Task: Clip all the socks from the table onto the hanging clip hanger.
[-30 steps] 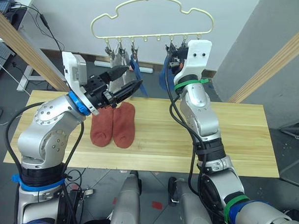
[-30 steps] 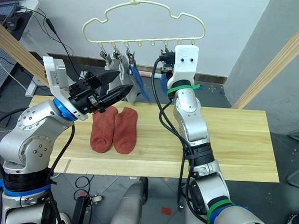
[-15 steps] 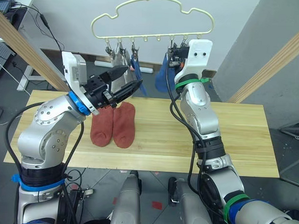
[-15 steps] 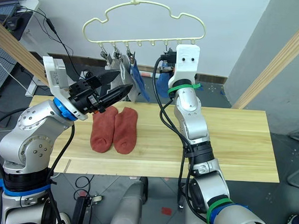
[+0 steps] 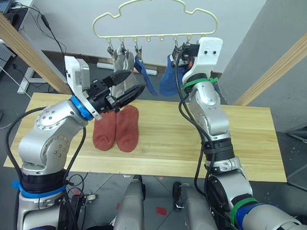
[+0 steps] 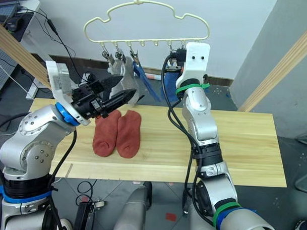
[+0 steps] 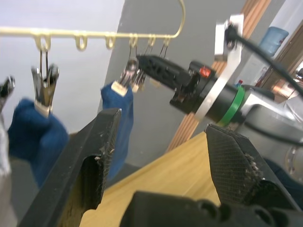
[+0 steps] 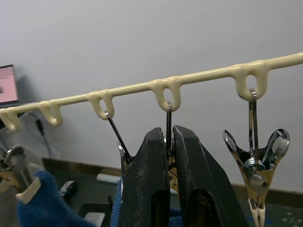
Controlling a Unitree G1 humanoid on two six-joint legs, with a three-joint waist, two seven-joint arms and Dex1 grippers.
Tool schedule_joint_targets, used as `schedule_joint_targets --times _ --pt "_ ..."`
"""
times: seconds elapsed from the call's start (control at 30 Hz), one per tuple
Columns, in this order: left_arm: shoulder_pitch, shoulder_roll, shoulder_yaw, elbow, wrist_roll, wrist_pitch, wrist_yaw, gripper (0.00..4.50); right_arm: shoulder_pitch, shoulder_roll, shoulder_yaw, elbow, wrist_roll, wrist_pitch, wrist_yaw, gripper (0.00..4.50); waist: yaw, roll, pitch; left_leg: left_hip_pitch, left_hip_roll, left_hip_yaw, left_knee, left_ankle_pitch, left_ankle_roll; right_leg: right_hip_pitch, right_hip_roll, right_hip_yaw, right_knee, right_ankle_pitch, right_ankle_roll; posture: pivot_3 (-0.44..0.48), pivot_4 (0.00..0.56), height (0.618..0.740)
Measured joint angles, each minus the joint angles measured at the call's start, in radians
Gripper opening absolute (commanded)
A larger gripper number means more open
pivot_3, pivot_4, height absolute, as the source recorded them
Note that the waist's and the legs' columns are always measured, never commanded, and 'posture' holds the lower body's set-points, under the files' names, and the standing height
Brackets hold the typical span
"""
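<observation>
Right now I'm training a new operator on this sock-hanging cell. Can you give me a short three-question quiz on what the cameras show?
1. How many rust-red socks lie on the table?
2. True or false: the left end effector is shut on a grey sock.
3. Multiple choice: the right end effector is (A) open above the table, (B) shut on a metal clip of the clip hanger, (C) holding a red sock.

Key
1. Two, side by side.
2. False: its fingers stand apart and hold nothing.
3. B. A blue sock hangs just below that end effector.
</observation>
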Motion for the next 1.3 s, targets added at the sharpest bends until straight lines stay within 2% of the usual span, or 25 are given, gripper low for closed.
schedule_joint_targets --times 0.1,0.2,0.27,0.3,0.5,0.63,0.73,0.97,1.2,1.3 --pt "0.091 0.005 -0.016 0.025 0.050 0.035 0.043 3.23 -0.002 -0.086 0.000 -0.058 0.047 0.119 0.095 0.03 0.001 0.000 0.000 0.000 0.000 0.000 0.000 0.000 0.001 0.000 0.000 0.000 0.000 0.000 0.000 0.173 0.411 0.740" --pt "0.145 0.009 -0.032 0.093 0.122 0.013 0.060 3.75 -0.009 -0.152 0.003 -0.094 0.079 0.200 0.165 0.00 0.002 0.001 0.000 0.000 0.000 -0.001 0.000 0.000 0.001 0.000 0.000 -0.001 0.001 0.000 0.000 0.163 0.418 0.740" --pt "0.159 0.006 -0.036 0.141 0.159 -0.027 0.066 4.36 -0.023 -0.185 0.005 -0.097 0.088 0.237 0.196 0.00 0.002 0.001 0.000 0.000 0.000 0.000 0.000 0.000 0.001 0.000 0.000 0.000 0.000 0.000 0.000 0.154 0.422 0.740" --pt "0.162 0.003 -0.038 0.170 0.182 -0.055 0.067 4.46 -0.032 -0.199 0.005 -0.099 0.093 0.257 0.208 0.00 0.001 0.001 0.000 0.001 0.000 0.000 0.000 0.000 0.001 0.000 0.000 0.000 0.000 -0.001 0.001 0.154 0.422 0.740" --pt "0.154 -0.048 -0.081 0.377 0.319 -0.160 0.128 4.46 -0.038 -0.225 0.004 -0.132 0.113 0.328 0.231 0.00 0.000 0.001 0.001 0.000 0.000 0.000 0.000 0.000 0.001 0.000 0.000 0.000 0.000 -0.002 0.003 0.146 0.423 0.740" --pt "0.075 -0.090 -0.114 0.533 0.390 -0.210 0.166 4.46 -0.034 -0.219 -0.003 -0.158 0.115 0.367 0.209 0.00 0.006 0.000 0.001 0.000 -0.001 -0.001 0.000 0.000 0.001 0.000 0.000 -0.001 0.000 -0.002 0.002 0.149 0.425 0.740" --pt "0.013 -0.115 -0.126 0.588 0.404 -0.260 0.155 4.46 -0.027 -0.215 -0.004 -0.173 0.117 0.378 0.203 0.00 0.004 0.000 0.001 0.000 -0.001 0.000 0.001 0.000 0.002 0.000 0.000 -0.001 0.001 0.000 0.000 0.147 0.424 0.740" --pt "-0.121 -0.185 -0.265 0.741 0.512 -0.348 0.110 4.46 -0.027 -0.211 -0.012 -0.182 0.119 0.395 0.189 0.00 0.001 0.000 0.001 0.000 -0.001 0.000 0.001 0.000 0.002 0.000 0.000 -0.001 0.001 0.000 -0.001 0.113 0.418 0.740" --pt "-0.167 -0.182 -0.320 0.809 0.587 -0.332 0.096 4.46 -0.027 -0.215 -0.029 -0.195 0.122 0.435 0.175 0.00 -0.005 0.000 0.000 0.007 -0.001 0.000 0.001 0.000 0.002 0.006 0.000 -0.001 0.004 -0.002 0.004 0.084 0.405 0.740" --pt "-0.161 -0.182 -0.328 0.807 0.591 -0.332 0.064 3.57 -0.034 -0.223 -0.032 -0.195 0.123 0.460 0.174 0.00 -0.005 0.000 0.000 0.011 -0.001 0.001 0.001 0.000 0.002 0.009 0.000 0.001 0.004 -0.003 0.004 0.076 0.401 0.740"
